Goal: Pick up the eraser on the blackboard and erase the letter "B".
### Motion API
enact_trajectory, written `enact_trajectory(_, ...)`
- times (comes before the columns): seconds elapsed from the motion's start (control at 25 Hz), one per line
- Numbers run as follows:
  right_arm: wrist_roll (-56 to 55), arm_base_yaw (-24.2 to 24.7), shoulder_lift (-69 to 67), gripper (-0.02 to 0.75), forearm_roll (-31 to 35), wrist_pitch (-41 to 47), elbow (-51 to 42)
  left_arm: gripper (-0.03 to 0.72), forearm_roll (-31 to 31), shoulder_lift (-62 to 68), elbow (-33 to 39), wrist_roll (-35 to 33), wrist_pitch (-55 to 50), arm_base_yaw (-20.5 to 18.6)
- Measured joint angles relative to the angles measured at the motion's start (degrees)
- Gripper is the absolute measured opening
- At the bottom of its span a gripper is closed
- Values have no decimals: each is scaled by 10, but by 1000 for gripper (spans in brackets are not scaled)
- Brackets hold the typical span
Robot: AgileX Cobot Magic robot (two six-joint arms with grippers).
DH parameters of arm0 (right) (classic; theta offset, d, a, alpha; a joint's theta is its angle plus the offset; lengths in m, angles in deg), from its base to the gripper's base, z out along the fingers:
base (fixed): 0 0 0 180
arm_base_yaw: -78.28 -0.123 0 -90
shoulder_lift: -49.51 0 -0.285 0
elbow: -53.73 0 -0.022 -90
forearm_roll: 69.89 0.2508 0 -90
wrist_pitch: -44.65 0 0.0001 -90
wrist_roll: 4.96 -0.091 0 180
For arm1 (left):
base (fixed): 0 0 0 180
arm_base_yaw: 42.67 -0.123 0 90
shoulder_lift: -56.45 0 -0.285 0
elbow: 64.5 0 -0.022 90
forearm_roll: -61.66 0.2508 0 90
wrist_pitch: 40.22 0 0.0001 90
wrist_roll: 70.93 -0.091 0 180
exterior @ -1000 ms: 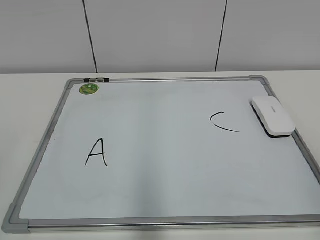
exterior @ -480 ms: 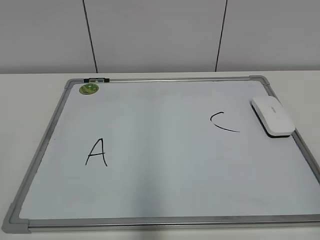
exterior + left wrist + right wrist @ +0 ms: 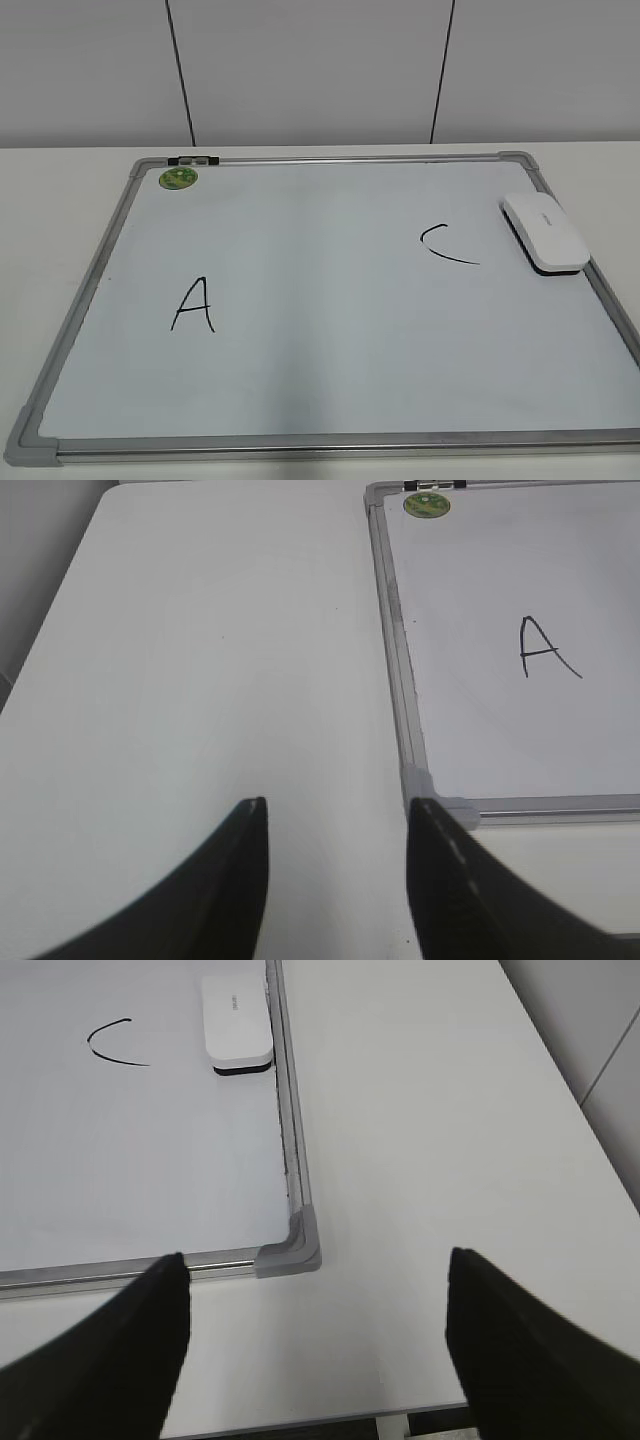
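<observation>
A: What does the exterior view show?
B: The blackboard point(image 3: 330, 330) lies flat on the white bench point(image 3: 60, 190). The eraser point(image 3: 544, 233) rests on the board at its far right edge, just right of the curved "C" point(image 3: 445, 246). The "A" point(image 3: 193, 305) sits near left, the green magnet point(image 3: 178, 178) in the far left corner. No "B" shows, and neither arm is in this view.
A: And the left wrist view?
B: The left end effector point(image 3: 335, 865) hangs spread and empty over bare bench, by the board's near left corner.
A: The right wrist?
B: The right end effector point(image 3: 315, 1340) is spread wide, holding nothing, near the board's near right corner; the eraser lies far off.
</observation>
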Motion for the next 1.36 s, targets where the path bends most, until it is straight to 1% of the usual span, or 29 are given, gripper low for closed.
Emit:
enact_trajectory(0.36,0,0,1,592,0,0,0,314,0,0,0,0,0,0)
enact_trajectory(1.36,0,0,1,592,-1,0,0,313,0,0,0,0,0,0)
